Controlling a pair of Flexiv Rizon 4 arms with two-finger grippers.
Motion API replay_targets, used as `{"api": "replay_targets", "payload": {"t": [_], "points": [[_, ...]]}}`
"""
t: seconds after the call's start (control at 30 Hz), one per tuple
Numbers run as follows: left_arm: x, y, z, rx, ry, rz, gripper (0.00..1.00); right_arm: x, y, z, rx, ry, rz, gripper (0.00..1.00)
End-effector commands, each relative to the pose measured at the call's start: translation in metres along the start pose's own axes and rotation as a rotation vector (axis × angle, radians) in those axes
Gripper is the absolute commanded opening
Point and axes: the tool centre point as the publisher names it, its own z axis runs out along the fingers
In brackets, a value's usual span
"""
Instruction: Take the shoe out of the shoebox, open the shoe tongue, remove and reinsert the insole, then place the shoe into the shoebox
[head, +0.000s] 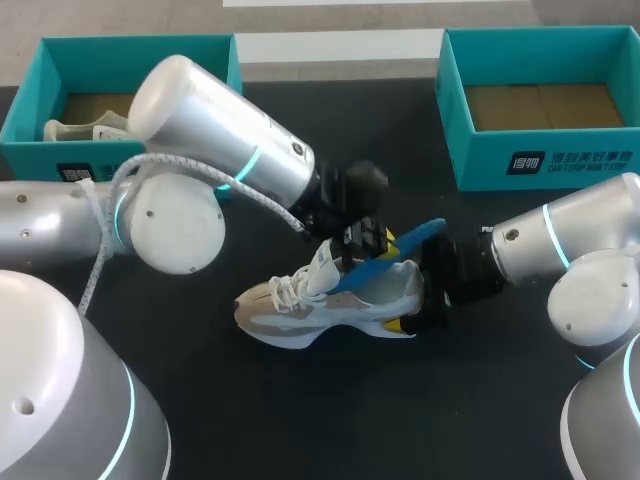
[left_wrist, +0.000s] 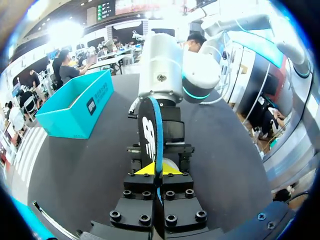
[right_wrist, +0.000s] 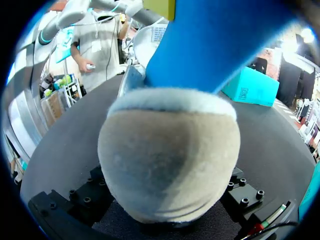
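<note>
A white and beige shoe (head: 310, 305) stands upright on the dark table, toe toward my left side. A blue insole (head: 395, 258) sticks up at a slant out of its opening. My left gripper (head: 372, 243) is shut on the insole from above. In the left wrist view the insole (left_wrist: 152, 135) stands edge-on between the closed yellow tips of the left gripper (left_wrist: 159, 171). My right gripper (head: 412, 312) is at the heel with its jaws wide around it. The heel (right_wrist: 170, 155) fills the right wrist view, hiding the fingertips, and the insole (right_wrist: 220, 45) rises behind it.
A teal shoebox (head: 140, 45) at the back left holds another pale shoe (head: 85, 128). A second teal shoebox (head: 560, 160) at the back right shows only its cardboard floor. Dark tabletop lies open in front of the shoe.
</note>
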Motion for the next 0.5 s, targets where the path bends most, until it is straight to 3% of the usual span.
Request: {"api": "replay_targets", "payload": {"t": [0.03, 0.3, 0.5], "points": [[-0.003, 0.007, -0.035, 0.085, 0.081, 0.007, 0.0, 0.0, 0.001, 0.001, 0.004, -0.001, 0.0, 0.0], [-0.01, -0.001, -0.062, 0.179, 0.211, -0.004, 0.0, 0.0, 0.001, 0.001, 0.004, -0.001, 0.0, 0.0], [-0.008, -0.011, -0.079, 0.235, 0.24, -0.029, 0.0, 0.0, 0.001, 0.001, 0.004, -0.001, 0.0, 0.0]]}}
